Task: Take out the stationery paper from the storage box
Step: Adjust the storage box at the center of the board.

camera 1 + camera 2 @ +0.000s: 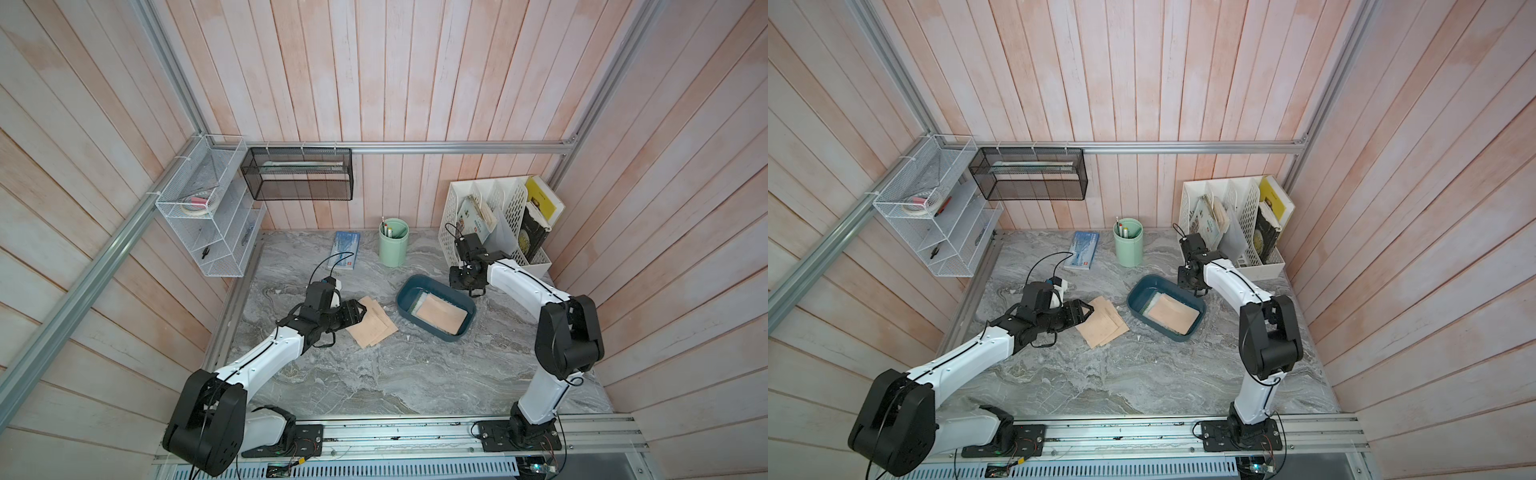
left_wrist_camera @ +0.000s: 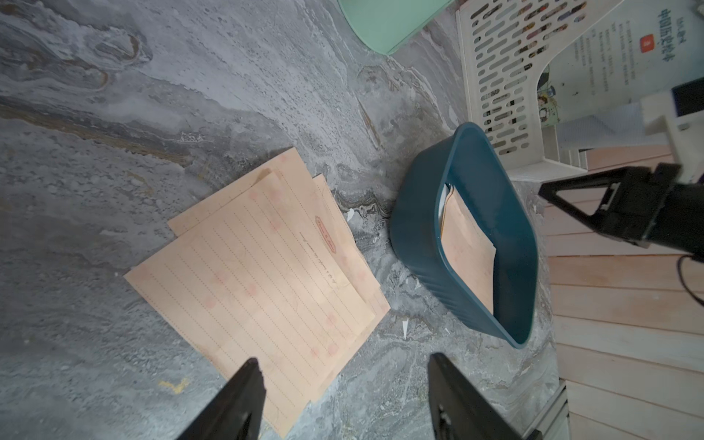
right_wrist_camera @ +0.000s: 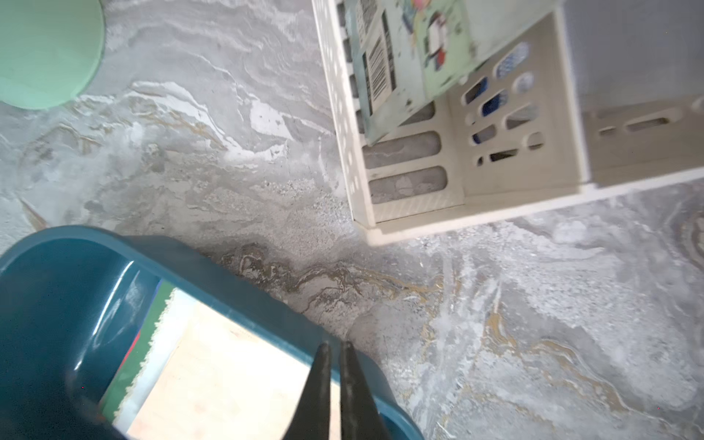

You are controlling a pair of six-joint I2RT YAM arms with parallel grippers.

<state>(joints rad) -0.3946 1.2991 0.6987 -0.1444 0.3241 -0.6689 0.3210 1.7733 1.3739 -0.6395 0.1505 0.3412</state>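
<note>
Plainly, the job is only part done. Some stationery paper [image 1: 372, 326] lies as a loose fan of tan sheets on the bench [image 1: 415, 374], just left of the storage box [image 1: 419, 324]. More sheets sit flat inside the box [image 1: 442, 316], a tan one on top with white and green-edged ones showing beneath it [image 3: 160, 327].

The left tool [image 2: 343, 358] hangs low over the near-left edge of the fanned pile, its jaws apart with nothing between them. The right tool [image 3: 335, 344] sits at the far-right rim of the box with its jaws drawn together. We cannot tell whether it touches the rim.

We see three risks from here:

- **Dragging the pile:** the left tool is so close to the loose sheets that a sideways sweep could scatter them or push them back against the box wall.
- **Picking a flat sheet:** the top sheet in the box offers no raised edge, so a pinch may slip off it, crease it, or lift several at once.
- **Moving the box:** it looks light, and a downward nudge from the right tool could tip or slide it toward the white file organiser [image 1: 494, 220].
</note>
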